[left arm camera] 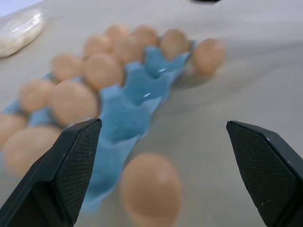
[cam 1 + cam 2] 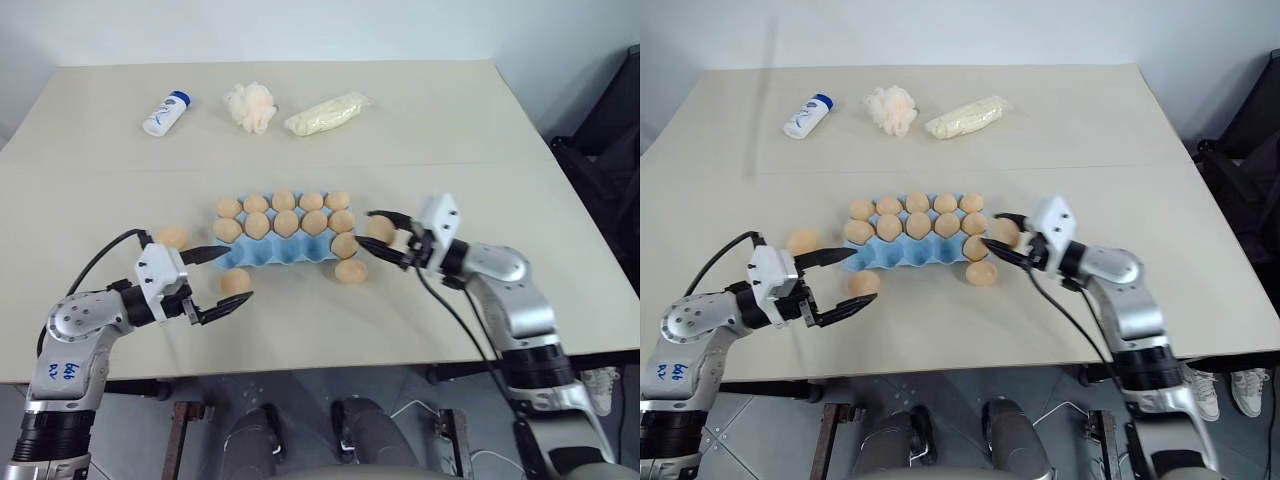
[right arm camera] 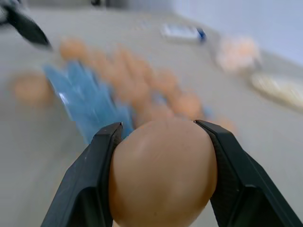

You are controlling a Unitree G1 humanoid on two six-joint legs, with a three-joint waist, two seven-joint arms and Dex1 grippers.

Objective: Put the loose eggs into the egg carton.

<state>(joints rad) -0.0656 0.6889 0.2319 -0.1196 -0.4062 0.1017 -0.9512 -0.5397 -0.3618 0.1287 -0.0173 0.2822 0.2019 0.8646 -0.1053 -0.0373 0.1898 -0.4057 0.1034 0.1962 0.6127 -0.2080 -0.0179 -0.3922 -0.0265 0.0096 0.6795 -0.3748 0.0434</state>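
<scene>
Blue moulded cups of the egg carton (image 2: 268,250) show bare only along its near row; the two far rows are full of eggs, and in the right wrist view the carton and everything past it is blurred, so the cups cannot be counted there. The left wrist view cuts off the carton's near end behind a finger.

One egg (image 3: 162,175) sits pinched between the right gripper (image 2: 1007,240)'s two black fingers, which press on its sides; it hangs just beside the carton's right end, above the table (image 2: 500,130). The right arm reaches in from the lower right, its gripper about level and aimed toward the frame's left.

Three loose eggs lie on the table: one (image 2: 350,271) just below the carton's right corner, one (image 2: 236,282) near its lower left edge, one (image 2: 172,237) to its left. The left gripper (image 2: 222,279) has its fingers spread wide and empty, with the lower-left egg between them. The left arm comes in from the lower left, level, pointing right.
</scene>
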